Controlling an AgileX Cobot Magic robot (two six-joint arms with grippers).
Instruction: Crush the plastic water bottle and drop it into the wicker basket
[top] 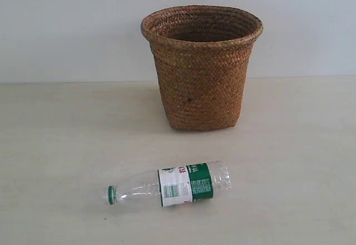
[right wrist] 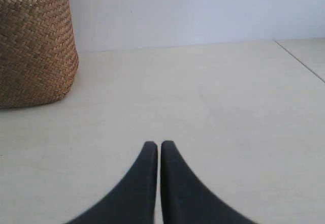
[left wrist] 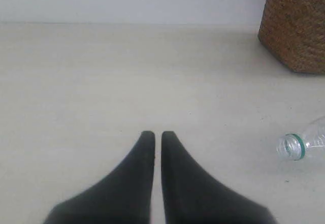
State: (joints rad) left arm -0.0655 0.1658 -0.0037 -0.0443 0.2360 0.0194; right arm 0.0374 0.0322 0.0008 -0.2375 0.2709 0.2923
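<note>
The plastic water bottle (top: 169,186) lies on its side on the table, in front of the wicker basket (top: 201,67), with its green cap end pointing left. The left wrist view catches only its open neck with the green ring (left wrist: 299,145) at the frame's edge, well off to the side of my left gripper (left wrist: 158,133), which is shut and empty. A corner of the basket (left wrist: 297,26) shows there too. My right gripper (right wrist: 159,143) is shut on nothing above bare table, with the basket (right wrist: 35,41) farther ahead and to one side. Neither gripper appears in the exterior view.
The pale table (top: 67,145) runs back to a white wall. A table seam or edge (right wrist: 302,61) shows in the right wrist view.
</note>
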